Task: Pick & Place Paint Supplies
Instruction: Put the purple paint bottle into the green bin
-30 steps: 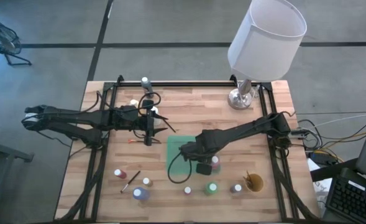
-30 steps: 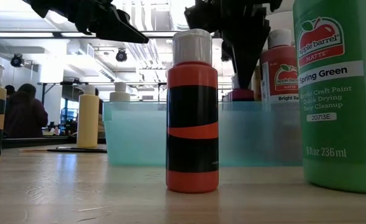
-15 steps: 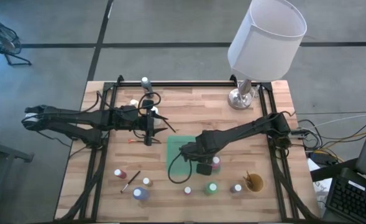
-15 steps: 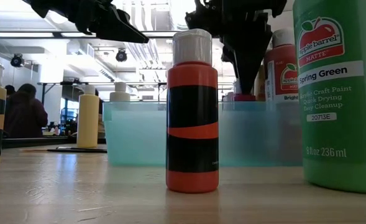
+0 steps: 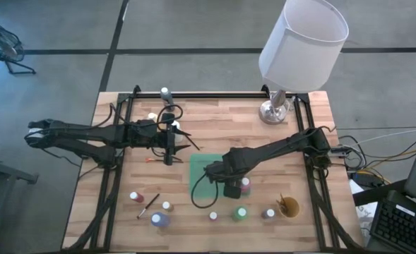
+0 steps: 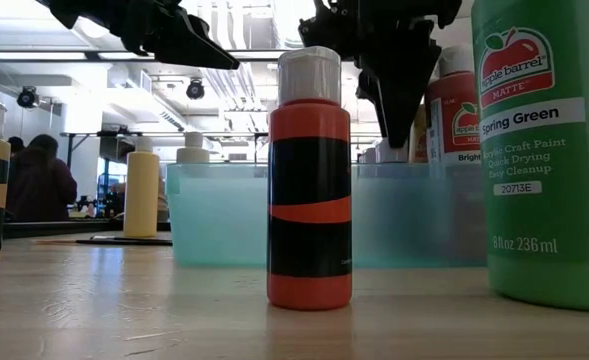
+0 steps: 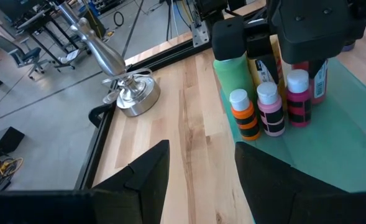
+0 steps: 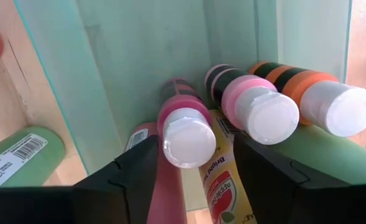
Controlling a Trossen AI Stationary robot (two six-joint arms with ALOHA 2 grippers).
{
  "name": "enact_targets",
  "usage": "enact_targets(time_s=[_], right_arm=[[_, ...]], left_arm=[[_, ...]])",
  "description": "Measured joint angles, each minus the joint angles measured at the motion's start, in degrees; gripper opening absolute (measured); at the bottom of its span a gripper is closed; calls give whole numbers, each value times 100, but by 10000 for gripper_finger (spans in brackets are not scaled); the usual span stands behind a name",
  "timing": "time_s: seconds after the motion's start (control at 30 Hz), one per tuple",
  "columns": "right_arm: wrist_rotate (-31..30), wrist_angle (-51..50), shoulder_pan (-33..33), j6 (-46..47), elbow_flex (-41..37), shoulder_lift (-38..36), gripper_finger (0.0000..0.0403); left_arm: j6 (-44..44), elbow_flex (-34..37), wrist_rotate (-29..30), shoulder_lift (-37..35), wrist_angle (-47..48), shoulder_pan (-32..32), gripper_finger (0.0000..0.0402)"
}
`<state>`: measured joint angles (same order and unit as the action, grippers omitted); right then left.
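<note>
Low view, nearest first: front orange bottle (image 6: pixel 310 180) with black bands and a white cap, upright on the table (image 6: pixel 174 320); beside it a big green bottle (image 6: pixel 544 150) labelled Spring Green. Farther back, a translucent teal bin (image 6: pixel 224 215), walls upright, with a red bottle (image 6: pixel 454 115) marked Bright Red showing above its rim. Beyond the bin, a plain yellow bottle (image 6: pixel 141 195).

Inside the bin, by the right wrist view: magenta bottle (image 8: pixel 186 134), pink bottle (image 8: pixel 263 112) and banded orange bottle (image 8: pixel 332 102) in a tight row, all white-capped and black-banded.

Right gripper (image 5: pixel 232 187) low over the bin's right side, fingers (image 8: pixel 127 180) spread either side of the magenta cap, grasping nothing.

Across the front of the table in the high view: more small bottles, among them a blue one (image 5: pixel 159 219), plus a thin brush (image 5: pixel 148 205) and a tan cup (image 5: pixel 288 207).

Left gripper (image 5: pixel 169 152) waiting above bare wood farther back on the left, fingers apart and empty.
</note>
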<state>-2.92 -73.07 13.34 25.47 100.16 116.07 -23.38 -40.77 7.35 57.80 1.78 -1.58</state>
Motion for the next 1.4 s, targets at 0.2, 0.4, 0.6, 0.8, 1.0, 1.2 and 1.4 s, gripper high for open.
enact_targets(time_s=[0.2,0.4,0.6,0.8,1.0,1.2,1.4], right_arm=[[-2,-114,4,-1,189,-17,194],[-2,-407,75,2,707,-17,168],[-2,-471,282,4,1466,-19,142],[2,-598,642,367,2279,-19,126],[-27,-865,1173,1139,2843,-24,126],[-428,-1624,1881,2105,2968,-21,135],[-604,-1676,2569,2642,2719,-35,143]], left_arm=[[1,0,0,0,0,0,188],[0,0,0,0,1,1,188],[0,0,0,0,15,0,188],[0,0,0,0,32,0,188],[0,0,1,0,42,1,188],[0,0,0,0,42,0,188],[0,0,0,0,43,1,188]])
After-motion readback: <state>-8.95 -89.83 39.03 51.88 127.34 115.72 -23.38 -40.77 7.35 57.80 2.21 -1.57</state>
